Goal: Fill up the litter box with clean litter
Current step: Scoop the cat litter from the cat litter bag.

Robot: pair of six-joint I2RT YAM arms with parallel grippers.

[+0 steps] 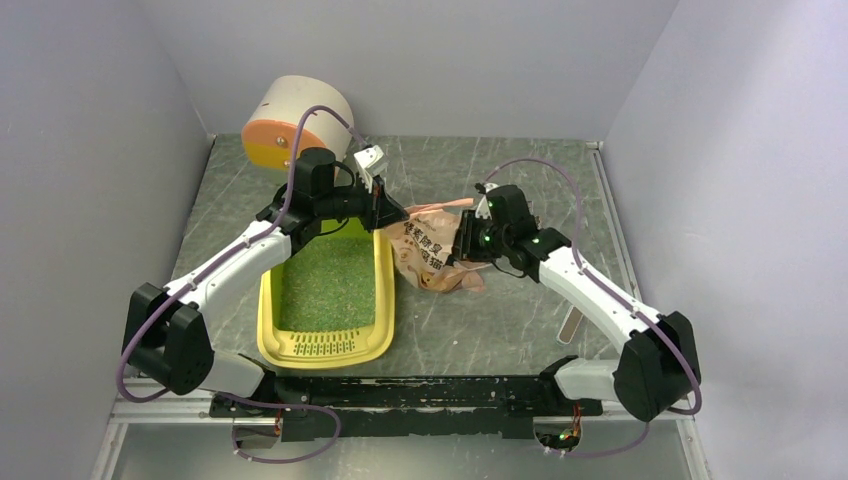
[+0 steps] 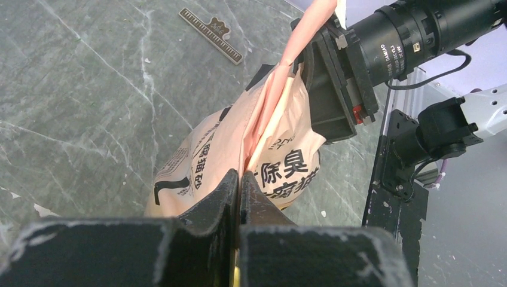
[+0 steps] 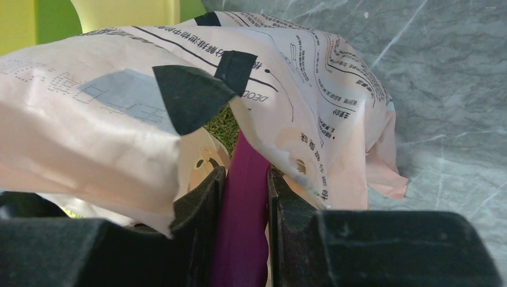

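Observation:
The yellow litter box (image 1: 381, 300) lies left of centre with its slotted grille at the near end. Green clean litter (image 1: 330, 285) covers its floor. The pink-beige printed bag (image 1: 432, 255) lies just right of the box. My left gripper (image 1: 398, 214) is shut on the bag's upper edge (image 2: 257, 143). My right gripper (image 1: 462, 247) is shut on the magenta scoop's handle (image 3: 242, 209), which runs into the bag's open mouth. Green granules (image 3: 224, 125) show inside the bag. The scoop's bowl is hidden in the bag.
A white cylinder with an orange end (image 1: 290, 125) stands at the back left, behind the litter box. A flat ruler-like strip (image 1: 571, 325) lies on the table at the right; another one shows in the left wrist view (image 2: 210, 34). Walls close three sides.

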